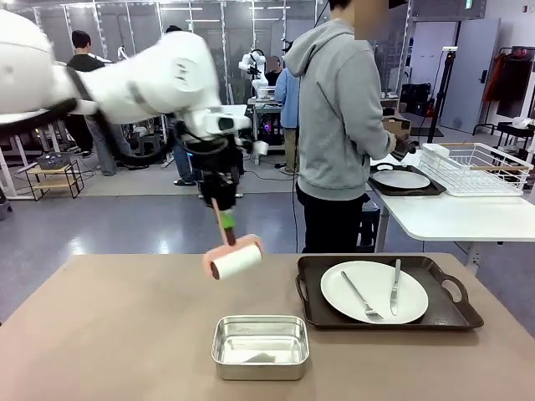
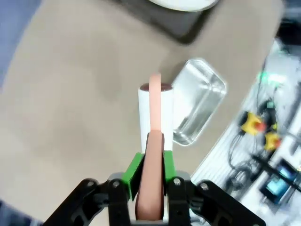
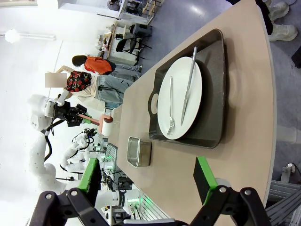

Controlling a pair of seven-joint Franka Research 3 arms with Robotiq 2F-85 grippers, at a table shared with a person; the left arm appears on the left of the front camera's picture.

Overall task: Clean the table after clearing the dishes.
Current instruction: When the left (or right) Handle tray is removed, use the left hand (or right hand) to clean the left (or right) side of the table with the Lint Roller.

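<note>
A lab room with a wide brown table (image 1: 125,334) in the foreground, seen from the robot's side.

On the table's right part sits a dark tray (image 1: 451,313) with handles. A white plate (image 1: 338,292) lies in the tray, with a fork (image 1: 361,297) and a knife (image 1: 394,286) side by side on it. This tray is not yet cleared away.

Just left of the tray, nearer the robot, stands a small steel pan (image 1: 219,351). Left of the tray and farther back than the pan, a white roller (image 1: 235,260) with a pink handle hangs tilted above the table, apart from the surface. The left gripper (image 1: 219,196) is clamped on that handle, its green pads pressing both sides in the left wrist view. The right gripper (image 3: 148,174) is spread wide, holding nothing, and points nearly level out across the table and tray.

Beyond the tray, a person (image 1: 338,125) in a grey hoodie stands at the far edge, turned toward a white side table (image 1: 451,219).

Likely risks: the roller is close to the pan, so a downward or sideways stroke could knock or push the pan. Landing tilted, only one end of the roller might touch. A long sweep toward the tray could strike its rim and jolt the cutlery.
</note>
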